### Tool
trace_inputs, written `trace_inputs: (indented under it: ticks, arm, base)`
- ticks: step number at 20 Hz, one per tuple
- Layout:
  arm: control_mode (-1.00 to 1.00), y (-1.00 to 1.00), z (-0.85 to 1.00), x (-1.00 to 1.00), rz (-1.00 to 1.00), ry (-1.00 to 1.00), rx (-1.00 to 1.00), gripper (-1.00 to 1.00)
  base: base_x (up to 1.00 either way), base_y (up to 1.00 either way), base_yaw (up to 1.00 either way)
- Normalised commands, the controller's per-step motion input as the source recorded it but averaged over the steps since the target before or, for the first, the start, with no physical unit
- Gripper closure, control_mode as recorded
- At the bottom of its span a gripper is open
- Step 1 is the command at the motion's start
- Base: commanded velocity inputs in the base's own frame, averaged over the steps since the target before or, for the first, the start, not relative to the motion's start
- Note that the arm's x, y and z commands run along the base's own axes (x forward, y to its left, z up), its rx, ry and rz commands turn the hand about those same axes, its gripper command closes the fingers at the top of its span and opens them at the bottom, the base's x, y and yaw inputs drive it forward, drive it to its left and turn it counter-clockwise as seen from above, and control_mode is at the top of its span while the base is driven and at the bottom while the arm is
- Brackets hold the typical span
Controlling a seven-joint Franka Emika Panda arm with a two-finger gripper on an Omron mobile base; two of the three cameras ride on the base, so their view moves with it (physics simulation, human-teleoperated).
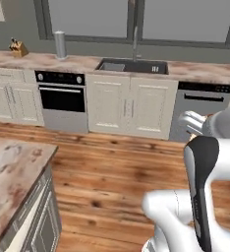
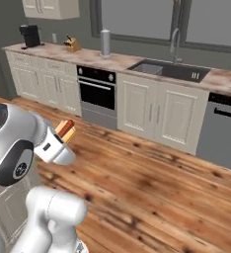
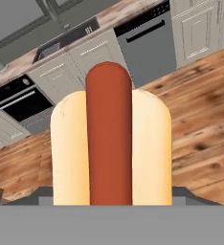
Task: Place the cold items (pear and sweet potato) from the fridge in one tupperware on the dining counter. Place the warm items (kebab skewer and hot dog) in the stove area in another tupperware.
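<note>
In the left base view the bench [image 1: 14, 172] sits low to the left of the arm, and a bump there could knock the food loose. In the right base view the gripper [image 2: 63, 136] is clamped on the hot dog [image 2: 65, 129], which pokes out past its tip. In the hand view the hot dog [image 3: 110, 143] stands right in front, over the wood floor [image 3: 200, 143].

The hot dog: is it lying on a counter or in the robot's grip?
In its grip: the hot dog juts from the gripper, high above the wood floor.
</note>
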Motion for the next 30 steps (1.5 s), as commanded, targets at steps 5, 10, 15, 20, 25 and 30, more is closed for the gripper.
trace_inputs:
  ticks: [5,10,15,20,25,30]
  arm:
    - [1.0,0.0,0.0,0.0,0.0,0.0,0.0,1.0]
    - [1.0,0.0,0.0,0.0,0.0,0.0,0.0,1.0]
    - [1.0,0.0,0.0,0.0,0.0,0.0,0.0,1.0]
    - [1.0,0.0,0.0,0.0,0.0,0.0,0.0,1.0]
    - [1.0,0.0,0.0,0.0,0.0,0.0,0.0,1.0]
    - [1.0,0.0,0.0,0.0,0.0,0.0,0.0,1.0]
  base:
    - [1.0,-0.49,0.1]
    - [1.0,-0.18,0.35]
    - [1.0,-0.04,0.46]
    - [1.0,0.0,0.57]
    - [1.0,-0.19,0.46]
    - [1.0,-0.44,0.41]
